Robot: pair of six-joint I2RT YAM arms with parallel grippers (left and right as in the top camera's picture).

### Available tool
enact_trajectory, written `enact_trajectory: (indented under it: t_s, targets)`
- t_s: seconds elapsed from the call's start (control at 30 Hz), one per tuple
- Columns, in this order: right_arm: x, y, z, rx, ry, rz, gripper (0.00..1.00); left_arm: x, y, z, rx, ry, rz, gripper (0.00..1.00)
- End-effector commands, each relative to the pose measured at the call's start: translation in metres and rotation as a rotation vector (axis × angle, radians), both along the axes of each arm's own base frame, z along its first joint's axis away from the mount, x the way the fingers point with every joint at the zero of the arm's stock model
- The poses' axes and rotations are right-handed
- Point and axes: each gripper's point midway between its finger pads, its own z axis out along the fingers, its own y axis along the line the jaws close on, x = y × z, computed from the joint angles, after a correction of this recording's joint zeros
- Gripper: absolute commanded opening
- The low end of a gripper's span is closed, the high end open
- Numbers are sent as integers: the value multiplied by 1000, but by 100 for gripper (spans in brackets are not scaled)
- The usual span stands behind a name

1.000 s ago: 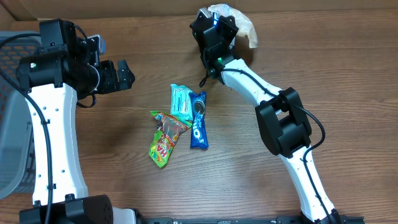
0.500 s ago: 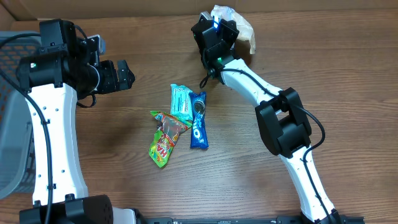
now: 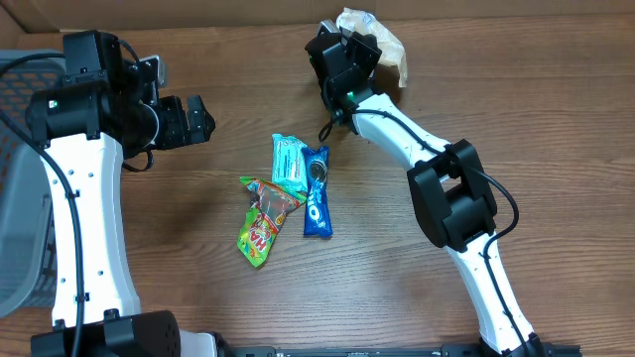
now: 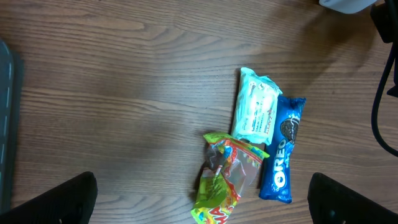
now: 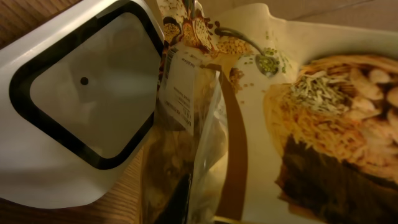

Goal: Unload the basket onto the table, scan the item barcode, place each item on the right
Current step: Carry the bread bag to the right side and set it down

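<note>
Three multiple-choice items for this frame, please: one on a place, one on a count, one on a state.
1. Where is the Oreo pack? A on the floor B beside the mint pack C in a box
2. How many packs lie loose mid-table? A two B three C five
3. The left gripper is: A open, empty B shut on a pack C out of view
B: it lies against the mint pack. B: those two plus the green pack. A: its fingers stand apart, nothing between.
</note>
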Motion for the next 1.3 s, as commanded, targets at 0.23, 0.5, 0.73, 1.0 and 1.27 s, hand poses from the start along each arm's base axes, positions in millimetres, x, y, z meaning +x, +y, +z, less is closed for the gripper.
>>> enact_trajectory:
  t_s: [0.23,0.5,0.73,1.0,1.27]
  targets:
    - [0,-3,47,16,-103,-46,4,-1,-3,-1,-5,-1,-28,100]
    - [-17,-35,153,192,-260,-111,4,-1,-3,-1,-5,-1,-28,99]
    - [-66,-56,193,577,-167,-119,4,-1,-3,-1,-5,-1,-28,100]
    - [-129,-106,157,1241,225,-360,4,-1,-3,-1,-5,-1,-28,100]
    - [-154,-187,84,1486,489,-618,4,-1,-4,-1,-5,-1,-28,100]
